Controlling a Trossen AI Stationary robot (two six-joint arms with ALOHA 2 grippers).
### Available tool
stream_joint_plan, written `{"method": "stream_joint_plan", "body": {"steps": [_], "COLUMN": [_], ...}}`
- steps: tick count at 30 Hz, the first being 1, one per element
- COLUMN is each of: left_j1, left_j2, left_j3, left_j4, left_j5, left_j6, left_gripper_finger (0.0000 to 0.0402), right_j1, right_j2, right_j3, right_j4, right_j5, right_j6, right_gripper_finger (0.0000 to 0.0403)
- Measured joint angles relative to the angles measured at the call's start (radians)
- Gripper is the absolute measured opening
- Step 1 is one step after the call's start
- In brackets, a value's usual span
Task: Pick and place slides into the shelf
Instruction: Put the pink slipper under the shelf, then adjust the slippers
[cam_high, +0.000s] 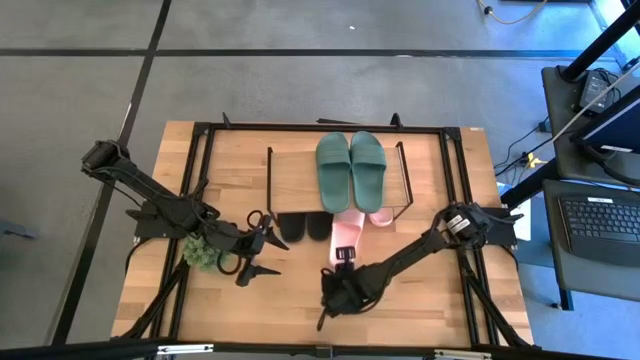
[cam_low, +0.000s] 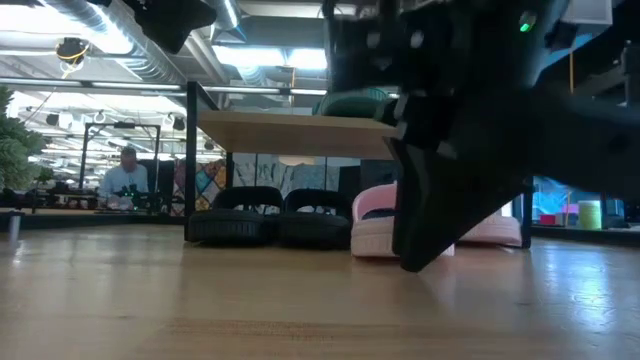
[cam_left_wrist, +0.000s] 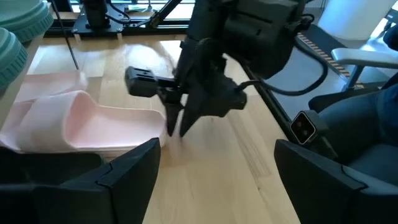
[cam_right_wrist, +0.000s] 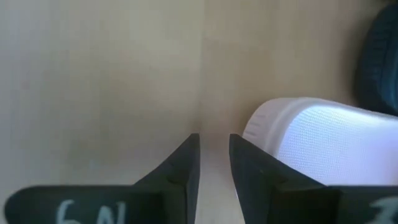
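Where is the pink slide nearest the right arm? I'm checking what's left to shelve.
In the high view, the pink slide lies mostly in front of the shelf's front edge, right of the black slides, just ahead of the right gripper.
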Motion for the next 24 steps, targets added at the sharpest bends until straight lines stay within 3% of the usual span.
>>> {"method": "stream_joint_plan", "body": {"steps": [24], "left_j1": [0.0], "left_j2": [0.0], "left_j3": [-0.001], "left_j4": [-0.035], "left_j5": [0.0], "left_j6": [0.0], "left_gripper_finger": [0.0306], "right_j1": [-0.002], "right_j2": [-0.003], "right_j3": [-0.001], "right_j4": [-0.158], "right_j5": [0.01], "right_j6": [0.061], "right_gripper_finger": [0.0089]}}
